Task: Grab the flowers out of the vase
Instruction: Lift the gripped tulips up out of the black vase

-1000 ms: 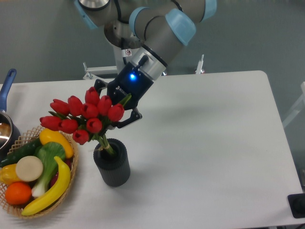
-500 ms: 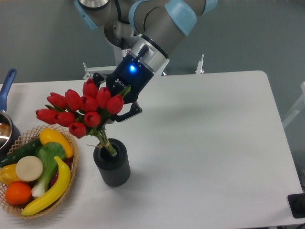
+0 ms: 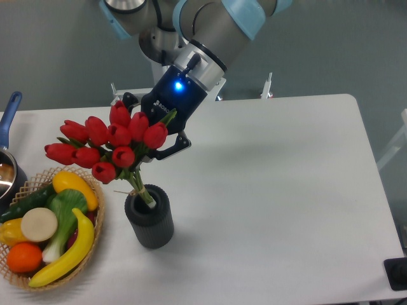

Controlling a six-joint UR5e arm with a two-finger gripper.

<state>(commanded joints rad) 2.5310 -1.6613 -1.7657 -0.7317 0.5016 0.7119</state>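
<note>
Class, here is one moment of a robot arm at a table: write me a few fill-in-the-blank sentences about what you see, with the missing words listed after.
1. The tulips are ____ in colour.
2. Their stems' base sits inside the dark grey ____.
3. Left of the vase, a wicker basket holds ____.
4. The gripper has a glowing ____ light.

Missing words: red; vase; fruit; blue

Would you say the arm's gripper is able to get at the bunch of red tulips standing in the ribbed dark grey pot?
Probably yes: the gripper is already at the bunch of red tulips, above the ribbed dark grey pot, nothing between them.
</note>
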